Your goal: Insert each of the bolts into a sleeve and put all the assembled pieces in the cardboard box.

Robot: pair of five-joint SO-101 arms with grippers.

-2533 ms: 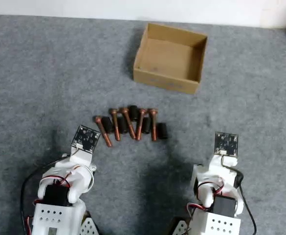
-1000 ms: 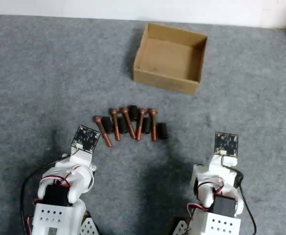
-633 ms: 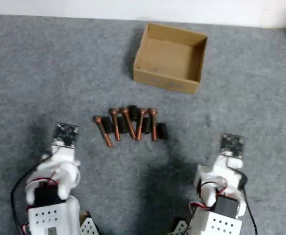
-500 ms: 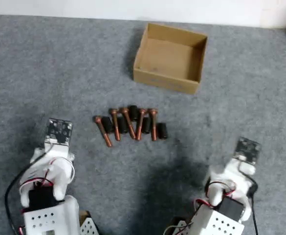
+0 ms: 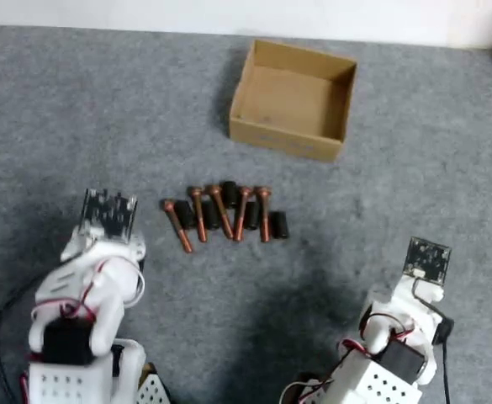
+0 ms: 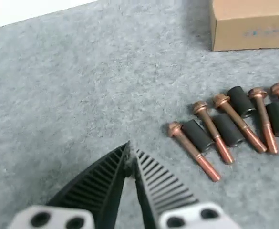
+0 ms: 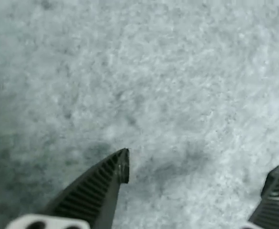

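Copper bolts [image 5: 198, 215], 5, among 5 black sleeves [image 5: 278, 225] on grey tabletop [image 5: 60, 126], cardboard box [image 5: 283, 139] beyond, left pincer [image 6: 129, 160] closed on nothing, right pincer [image 7: 199, 171] wide apart, empty.

Five copper bolts [image 5: 220, 210] lie near the left pincer [image 6: 131, 151], off to one side of it. Five short black sleeves [image 5: 251, 215] sit among them. One cardboard box [image 5: 286, 145] is farther out from that pincer, past the bolts. Two robot arms are here, the left arm [image 5: 86, 295] and the right arm [image 5: 397, 337], with one pincer each
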